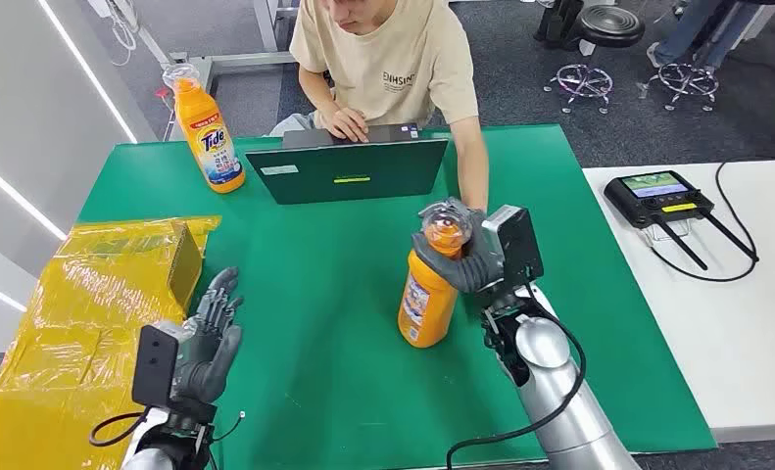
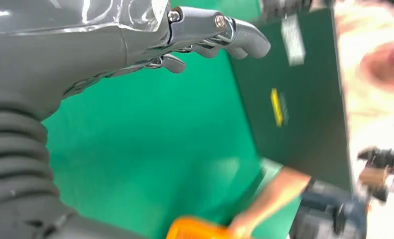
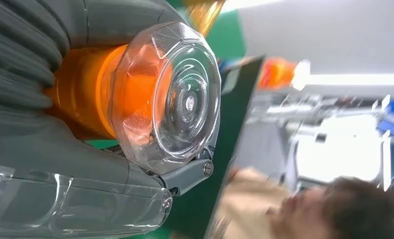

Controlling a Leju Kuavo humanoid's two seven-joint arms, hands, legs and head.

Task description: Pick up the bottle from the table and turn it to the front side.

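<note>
Currently the right robot hand (image 1: pixel 466 257) grips the orange bottle (image 1: pixel 428 294) around its neck, just under the clear cap (image 1: pixel 447 223), at centre-right of the head view. Bottle is tilted, its cap leaning toward the right of the frame, with its base at or just above the green surface (image 1: pixel 324 323); contact with the surface cannot be told. The label faces lower left of the frame. In the right wrist view the clear cap (image 3: pixel 170 94) sits large at centre-left, with grey fingers (image 3: pixel 185 174) wrapped beside it.

Left robot hand (image 1: pixel 212 328) sits at lower left of the head view, fingers spread wide, holding nothing, above the surface. In the left wrist view its fingers (image 2: pixel 219 32) reach across the top of the frame over the green.

A second orange bottle (image 1: pixel 209 132) with a Tide label stands upright at upper left of the surface. A dark laptop (image 1: pixel 349 166) is at upper centre, with a person (image 1: pixel 388 64) in a beige shirt seated behind it. Yellow plastic-wrapped boxes (image 1: pixel 89 304) lie at the left edge. A black controller (image 1: pixel 662 196) with a screen rests on a white table (image 1: pixel 736 313) at right.
</note>
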